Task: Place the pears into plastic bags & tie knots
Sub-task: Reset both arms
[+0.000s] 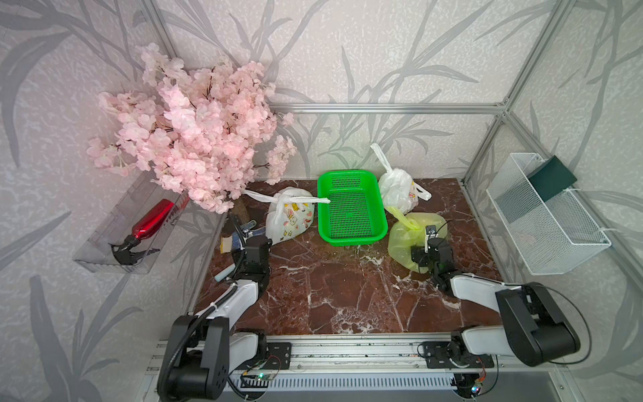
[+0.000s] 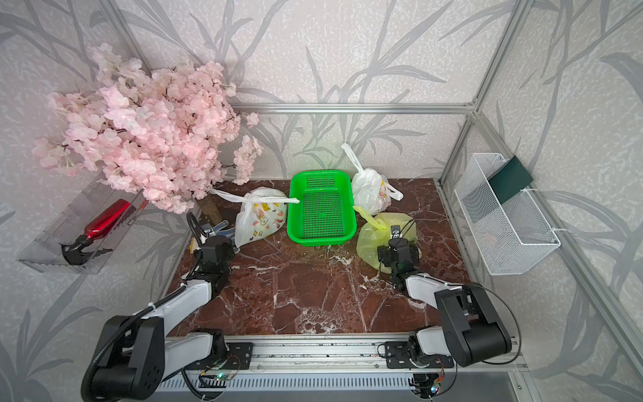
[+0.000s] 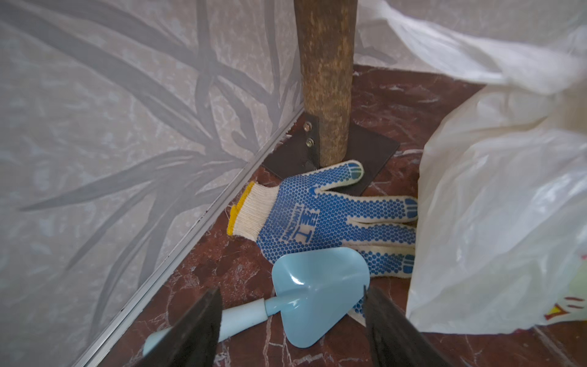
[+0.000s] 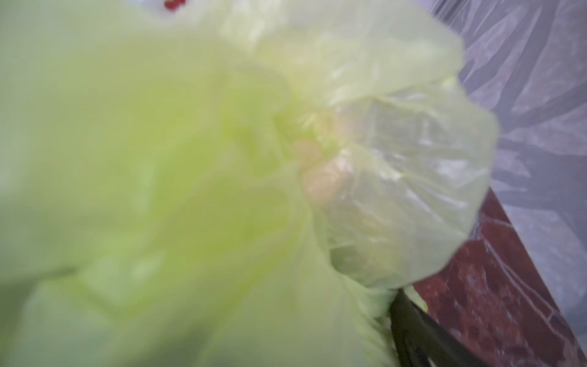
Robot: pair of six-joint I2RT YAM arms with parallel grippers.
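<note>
Rabbit-print bag (image 1: 290, 222), white and bulging, lies left of the green basket (image 1: 351, 209), its knot (image 1: 283, 200) trailing two flat strips. Beside it the left gripper (image 3: 290, 289) gapes with nothing held. A second white bag (image 1: 396, 195) stands behind the basket's right corner. Rightmost, the translucent yellow-green bag (image 1: 414, 240) is knotted too. The right gripper (image 1: 427, 242) presses into it, and its jaws are spread fully open.

a green mesh basket (image 1: 351, 215) sits on the table (image 1: 313, 285); a blue scoop (image 3: 317, 302) overlaps a dotted glove (image 3: 317, 219).
</note>
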